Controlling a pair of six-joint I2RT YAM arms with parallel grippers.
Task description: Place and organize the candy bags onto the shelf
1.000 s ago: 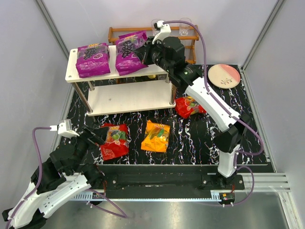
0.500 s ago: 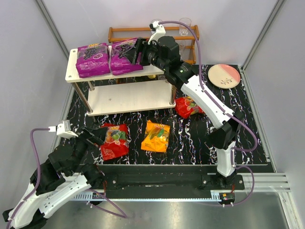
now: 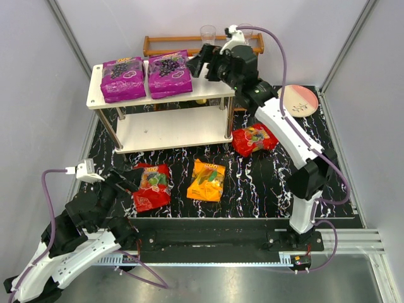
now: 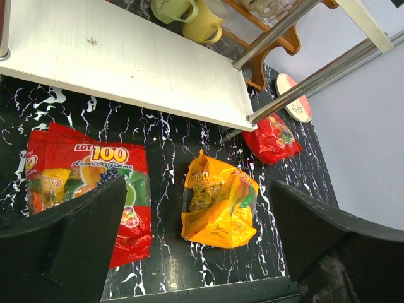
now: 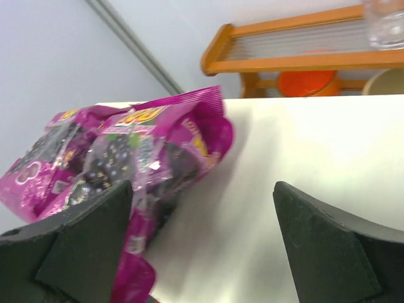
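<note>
Two purple candy bags (image 3: 122,79) (image 3: 169,74) lie side by side on the top board of the white shelf (image 3: 170,129). My right gripper (image 3: 201,65) hovers just right of the second purple bag (image 5: 126,158), open (image 5: 202,246), with only bare top board (image 5: 303,164) between its fingers. On the black table lie a red bag (image 3: 151,186), an orange bag (image 3: 207,180) and another red bag (image 3: 254,140). Low at the near left, my left gripper (image 3: 126,180) stands open (image 4: 199,246) above the table. The red bag (image 4: 88,183) and the orange bag (image 4: 218,205) lie ahead of it.
A brown wooden rack (image 3: 189,44) with clear glasses stands behind the shelf. A round pink plate (image 3: 296,100) sits at the back right. Mugs (image 4: 202,12) stand behind the shelf's lower board. Silver shelf legs (image 4: 303,88) rise near the right red bag (image 4: 273,137).
My right gripper has opened and let go of the second purple bag, which now lies flat beside the first. The gripper has drawn back to the right. The left arm is still.
</note>
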